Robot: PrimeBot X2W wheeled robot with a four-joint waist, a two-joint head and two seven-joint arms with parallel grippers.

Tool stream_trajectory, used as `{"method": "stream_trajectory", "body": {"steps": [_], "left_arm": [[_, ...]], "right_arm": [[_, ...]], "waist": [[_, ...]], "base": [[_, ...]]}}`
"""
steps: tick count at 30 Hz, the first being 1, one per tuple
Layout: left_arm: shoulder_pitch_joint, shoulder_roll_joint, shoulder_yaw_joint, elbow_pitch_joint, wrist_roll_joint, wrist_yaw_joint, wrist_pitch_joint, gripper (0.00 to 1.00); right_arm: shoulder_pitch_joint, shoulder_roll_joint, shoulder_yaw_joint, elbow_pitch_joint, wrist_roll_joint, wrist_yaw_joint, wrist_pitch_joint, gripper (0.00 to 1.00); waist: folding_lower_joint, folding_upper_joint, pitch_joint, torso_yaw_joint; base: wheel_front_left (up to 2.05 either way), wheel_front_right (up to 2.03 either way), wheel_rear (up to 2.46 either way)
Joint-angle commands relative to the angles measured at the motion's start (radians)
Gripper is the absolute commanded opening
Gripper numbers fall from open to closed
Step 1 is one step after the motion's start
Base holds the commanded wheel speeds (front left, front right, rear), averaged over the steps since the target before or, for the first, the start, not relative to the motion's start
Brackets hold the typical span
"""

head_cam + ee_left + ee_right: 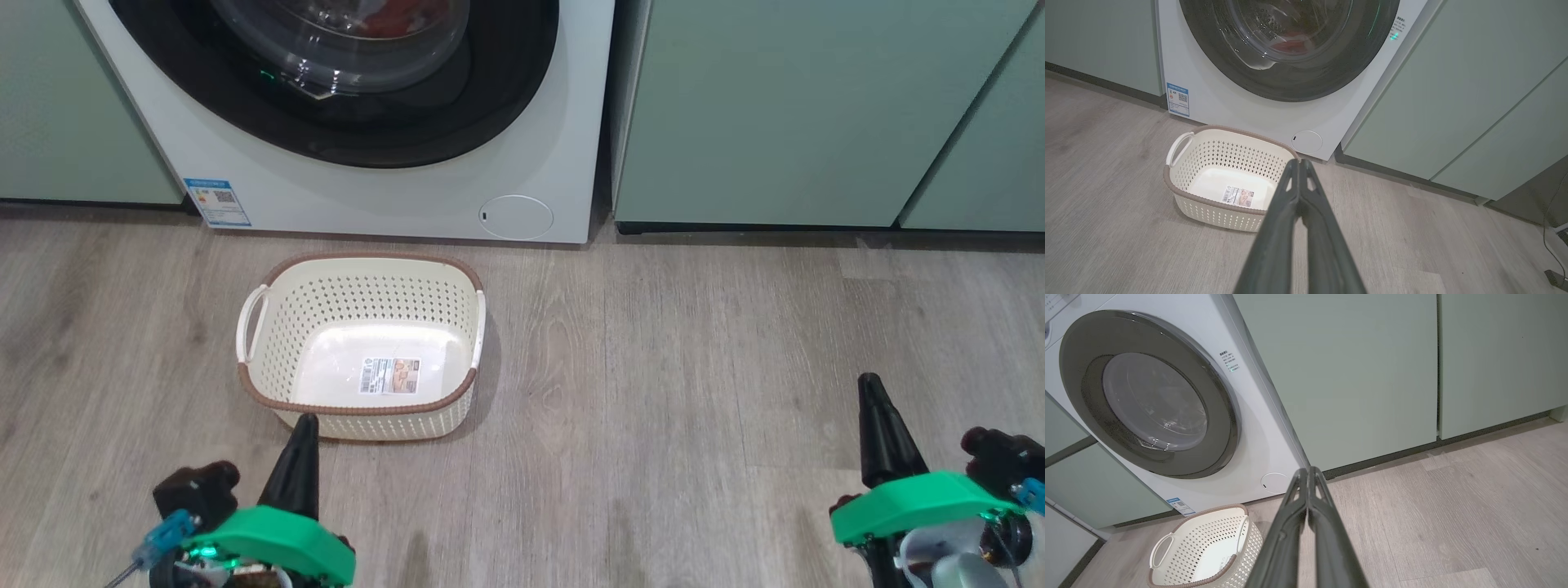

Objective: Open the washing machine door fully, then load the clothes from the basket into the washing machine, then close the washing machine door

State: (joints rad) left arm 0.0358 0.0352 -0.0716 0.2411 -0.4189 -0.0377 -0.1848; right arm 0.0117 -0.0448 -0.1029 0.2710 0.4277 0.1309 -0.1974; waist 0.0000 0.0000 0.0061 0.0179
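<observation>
Home laundry nook: washing machine (392,188), cabinets (784,114).

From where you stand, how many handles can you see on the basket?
2. The left handle loops off the basket at its left end; the right handle sits on its right end, seen nearly edge-on.

Washing machine door (343,139): upper part cut off at the top edge. Clothes (400,18): red blur behind glass. Basket label (389,376): print illegible.
</observation>
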Motion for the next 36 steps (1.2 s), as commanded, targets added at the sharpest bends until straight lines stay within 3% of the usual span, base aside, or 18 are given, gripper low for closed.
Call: {"method": "stream_trajectory", "body": {"steps": [1,36], "left_arm": [[-0.054,0.003,0.013,-0.029,-0.026,-0.005,0.003,0.00],[-0.085,0.007,0.072,-0.018,-0.423,-0.035,0.103,0.00]], "right_arm": [[-0.046,-0.002,-0.002,-0.033,0.028,0.000,0.006,0.00],[-0.071,-0.003,-0.005,-0.031,0.421,0.000,0.110,0.00]], "waist": [[0.0000,0.0000,0.000,0.000],[0.0000,0.0000,-0.001,-0.006]], "base": [[0.00,0.00,0.00],[0.00,0.00,0.00]]}}
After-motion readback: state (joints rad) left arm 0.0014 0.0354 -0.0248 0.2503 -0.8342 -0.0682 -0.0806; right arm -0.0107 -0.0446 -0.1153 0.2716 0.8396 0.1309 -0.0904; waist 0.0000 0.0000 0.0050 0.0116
